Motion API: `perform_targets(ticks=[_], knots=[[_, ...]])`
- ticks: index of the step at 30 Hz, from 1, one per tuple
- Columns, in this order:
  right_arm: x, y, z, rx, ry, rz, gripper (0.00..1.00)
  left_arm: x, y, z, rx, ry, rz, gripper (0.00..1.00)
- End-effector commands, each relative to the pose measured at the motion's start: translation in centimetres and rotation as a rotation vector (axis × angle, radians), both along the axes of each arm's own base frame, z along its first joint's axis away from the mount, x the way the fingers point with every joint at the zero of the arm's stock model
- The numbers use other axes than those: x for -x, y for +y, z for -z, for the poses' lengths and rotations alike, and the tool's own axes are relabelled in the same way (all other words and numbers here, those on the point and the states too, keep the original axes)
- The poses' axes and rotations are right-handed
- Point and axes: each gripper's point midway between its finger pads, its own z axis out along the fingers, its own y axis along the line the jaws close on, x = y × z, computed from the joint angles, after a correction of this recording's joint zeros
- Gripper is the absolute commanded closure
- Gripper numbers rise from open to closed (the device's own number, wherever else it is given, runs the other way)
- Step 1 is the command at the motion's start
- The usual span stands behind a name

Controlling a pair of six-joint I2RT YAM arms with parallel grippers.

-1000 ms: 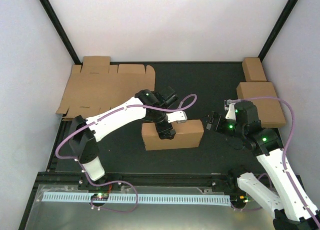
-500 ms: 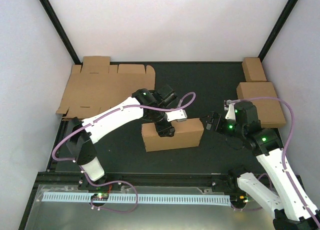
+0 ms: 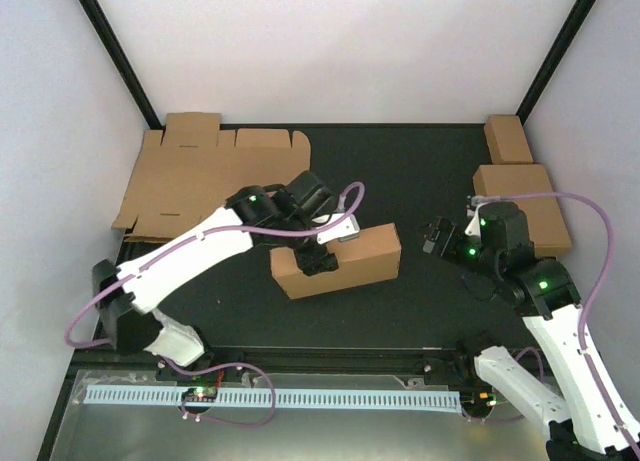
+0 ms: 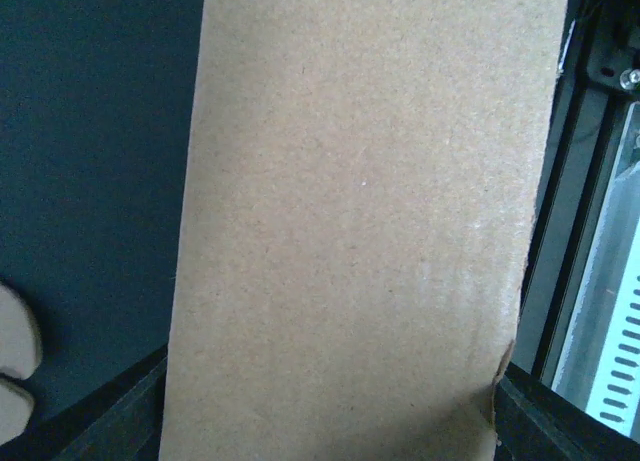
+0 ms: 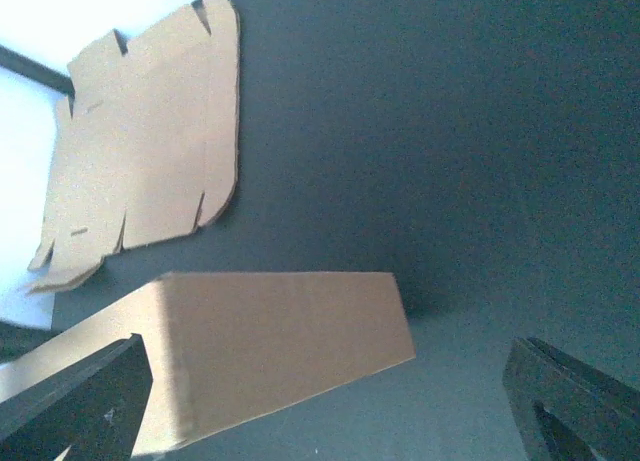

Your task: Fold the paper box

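A folded brown paper box (image 3: 352, 260) is held up over the middle of the black mat, tilted with its right end farther back. My left gripper (image 3: 318, 257) reaches over its top near the left end and is shut on it. In the left wrist view the box wall (image 4: 360, 231) fills the space between the fingers (image 4: 105, 421). My right gripper (image 3: 436, 238) hangs open just right of the box, apart from it. Its wrist view shows the box face (image 5: 270, 346) ahead between the spread fingers (image 5: 75, 401).
Flat die-cut cardboard sheets (image 3: 215, 173) lie at the back left and show again as sheets (image 5: 145, 141) in the right wrist view. A small brown box (image 3: 508, 138) and a larger cardboard box (image 3: 528, 206) sit at the right. A metal rail (image 3: 270, 396) runs along the near edge.
The left jaws have closed on the box. The left arm has lifted it, carried it a little left and turned it, right end farther back. The right gripper drew slightly away to the right.
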Motion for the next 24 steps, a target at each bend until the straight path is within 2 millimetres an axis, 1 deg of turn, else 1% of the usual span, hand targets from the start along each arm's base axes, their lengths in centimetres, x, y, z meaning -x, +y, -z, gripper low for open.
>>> perform_targets(ticks=[1,4,6,9,10,12,13,14,16,18,21,24], knots=[[-0.1,-1.9,-1.8,0.033,-0.036,0.098,0.00,0.0,0.7,-4.1,0.132,-0.125,-0.045,0.42],[-0.1,-2.2,-2.0,0.030,-0.014,0.136,0.00,0.0,1.4,-5.6,0.208,-0.210,-0.057,0.44],[-0.2,-2.8,-2.4,0.026,-0.010,0.183,0.00,0.0,2.1,-6.8,0.256,-0.267,-0.073,0.44],[-0.1,-3.1,-3.6,-0.008,-0.022,0.224,0.00,0.0,2.9,-8.0,0.320,-0.341,-0.101,0.44],[0.0,-3.1,-4.0,-0.028,-0.027,0.230,0.00,0.0,3.4,-8.7,0.352,-0.377,-0.113,0.44],[0.2,-2.8,-4.9,-0.082,-0.044,0.235,0.00,-0.1,3.9,-9.0,0.396,-0.437,-0.127,0.44],[0.2,-2.4,-5.2,-0.117,-0.052,0.228,0.00,-0.1,4.2,-9.2,0.418,-0.468,-0.130,0.43],[0.2,-1.9,-5.5,-0.158,-0.062,0.214,0.00,0.0,4.5,-8.6,0.423,-0.486,-0.128,0.43],[0.3,-0.4,-5.9,-0.249,-0.059,0.171,0.00,0.0,4.9,-8.8,0.454,-0.539,-0.133,0.43],[0.7,1.4,-6.3,-0.347,-0.023,0.109,0.00,-0.1,5.4,-8.9,0.469,-0.585,-0.137,0.43],[1.1,3.0,-6.5,-0.470,0.056,0.083,0.00,-0.1,5.6,-9.1,0.486,-0.641,-0.118,0.44],[1.8,4.3,-6.9,-0.595,0.130,0.069,0.00,0.1,5.8,-8.7,0.489,-0.670,-0.100,0.48]])
